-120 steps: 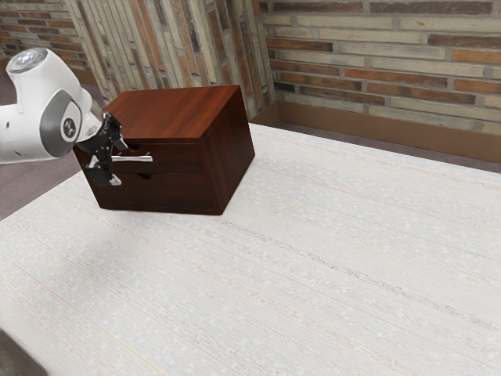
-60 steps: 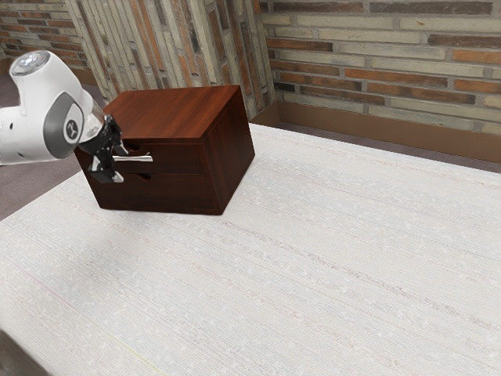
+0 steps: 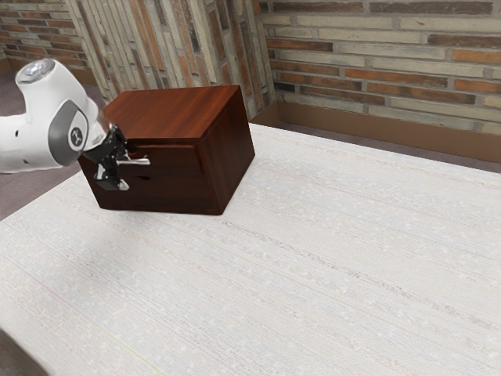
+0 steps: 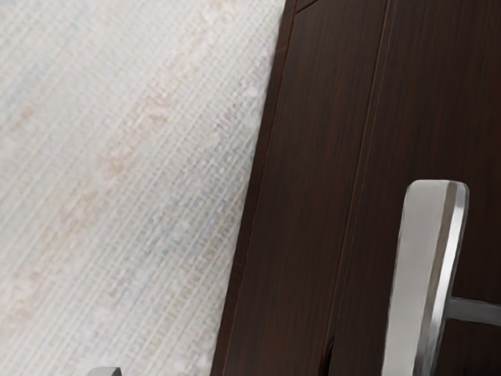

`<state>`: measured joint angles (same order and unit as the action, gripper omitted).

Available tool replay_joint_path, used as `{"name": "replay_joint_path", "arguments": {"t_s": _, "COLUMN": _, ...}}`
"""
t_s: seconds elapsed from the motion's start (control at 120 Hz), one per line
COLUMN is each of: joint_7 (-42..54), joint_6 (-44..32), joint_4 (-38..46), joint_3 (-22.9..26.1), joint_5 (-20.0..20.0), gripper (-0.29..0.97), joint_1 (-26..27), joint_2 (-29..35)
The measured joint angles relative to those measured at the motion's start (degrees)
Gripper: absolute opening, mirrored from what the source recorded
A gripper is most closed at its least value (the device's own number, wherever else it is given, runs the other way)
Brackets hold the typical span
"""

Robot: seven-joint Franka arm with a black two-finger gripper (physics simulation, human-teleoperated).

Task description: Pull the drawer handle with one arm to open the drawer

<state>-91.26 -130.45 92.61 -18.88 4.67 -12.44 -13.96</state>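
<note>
One drawer handle [image 3: 137, 160] is the grasp point. It is a straight metal bar mounted horizontally on the drawer front [image 3: 176, 159] of a dark wooden cabinet [image 3: 184, 113]. The cabinet stands on the desk [image 3: 313, 258] at the far left of the exterior view, with the drawer face turned toward the arm. The drawer front stands slightly out from the cabinet body, and the drawer has just begun to open.

The tool [image 3: 116, 166] is at the handle's end toward the exterior view's left, touching it or just beside it. Neither view shows whether the tool is open or closed on the bar. In the wrist view the handle [image 4: 427, 282] stands off the drawer face on a short post, which leaves a gap behind the bar.

Handling judgement: the bar is rigid and smooth, so it is likely slippery. Take hold across the bar near a post, not at its free tip. The cabinet looks heavy enough to stay put, but a skewed pull may bind the drawer or drag the cabinet across the desk. Pull straight out along the drawer's travel.
</note>
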Motion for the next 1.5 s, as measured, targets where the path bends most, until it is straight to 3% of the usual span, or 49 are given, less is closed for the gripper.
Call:
{"name": "replay_joint_path", "arguments": {"t_s": 0.8, "joint_7": -0.2, "joint_6": -6.2, "joint_4": 19.7, "joint_3": 0.4, "joint_5": -0.1, "gripper": 0.36, "joint_1": 0.6, "joint_2": 15.6}}
{"name": "replay_joint_path", "arguments": {"t_s": 1.5, "joint_7": -0.2, "joint_6": -9.2, "joint_4": 29.9, "joint_3": 0.3, "joint_5": -0.3, "gripper": 0.35, "joint_1": -0.2, "joint_2": 25.2}}
